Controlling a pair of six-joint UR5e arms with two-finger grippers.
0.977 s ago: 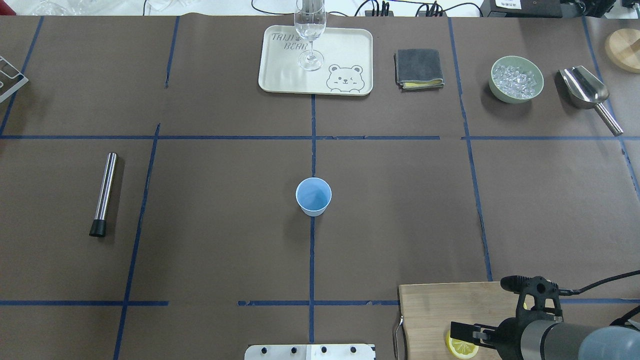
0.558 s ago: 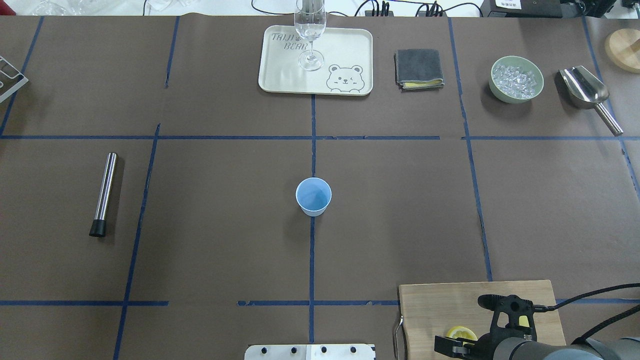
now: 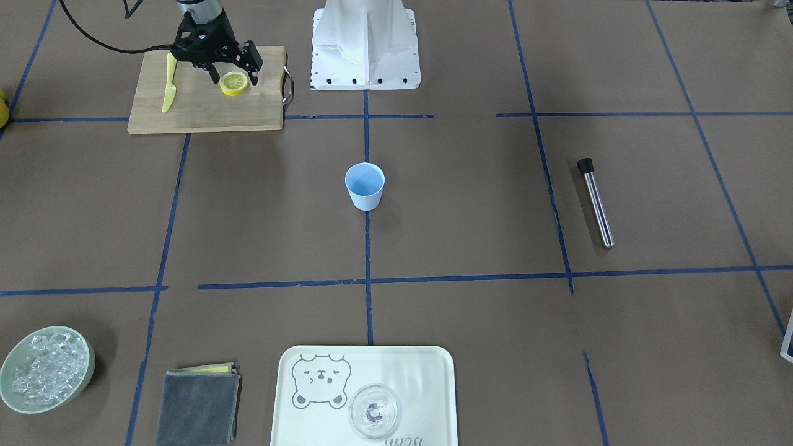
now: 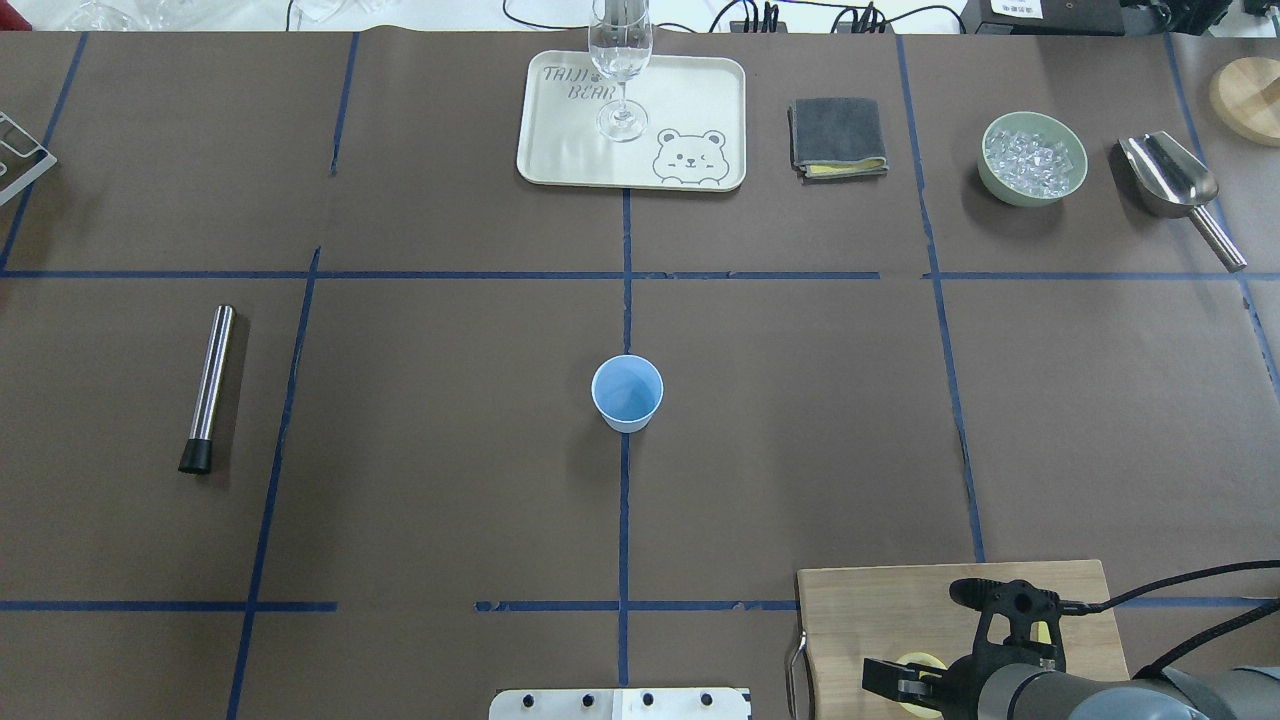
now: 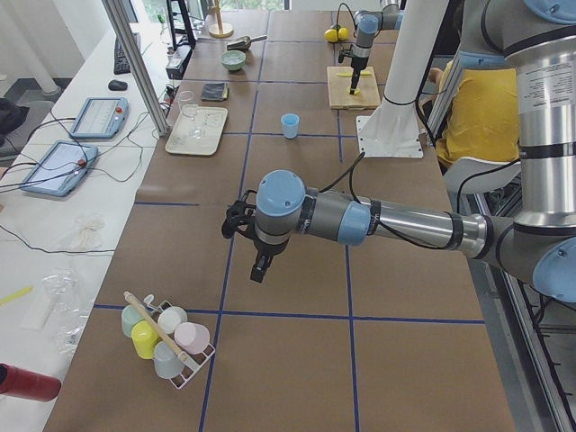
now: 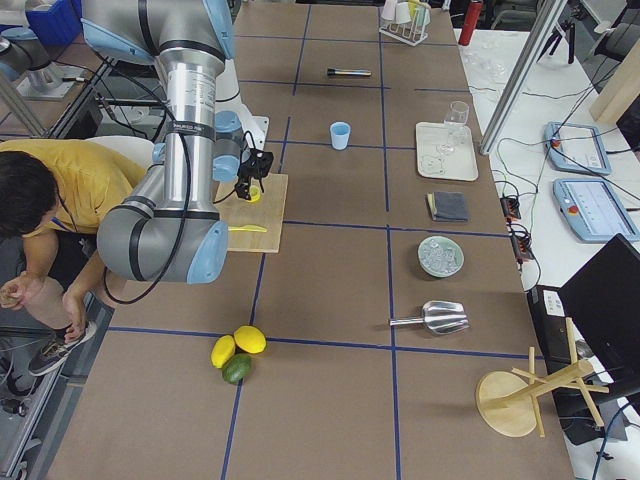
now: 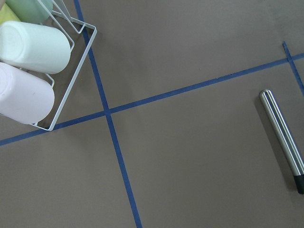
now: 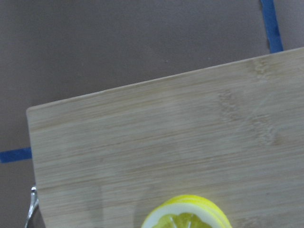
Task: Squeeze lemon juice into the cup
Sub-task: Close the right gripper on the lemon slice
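Observation:
A yellow lemon slice [image 3: 234,83] lies cut face up on the wooden cutting board [image 3: 204,108]. It also shows in the right wrist view [image 8: 187,216] and peeks out under the arm in the overhead view [image 4: 918,662]. My right gripper [image 3: 233,71] is open, low over the slice, with a finger on each side of it. The light-blue cup [image 3: 365,186] stands upright at the table's middle [image 4: 627,392], far from the board. My left gripper [image 5: 261,265] hovers over bare table near a cup rack; I cannot tell whether it is open or shut.
A yellow plastic knife [image 3: 168,83] lies on the board's other side. A steel muddler [image 3: 596,203] lies on the robot's left. At the far side are a tray [image 3: 427,371] with a glass [image 3: 374,412], a grey cloth [image 3: 197,406], an ice bowl [image 3: 46,368] and a scoop [image 4: 1170,185].
My right arm has drawn back toward the table's near edge and come down over the lemon slice. The cup has not moved.

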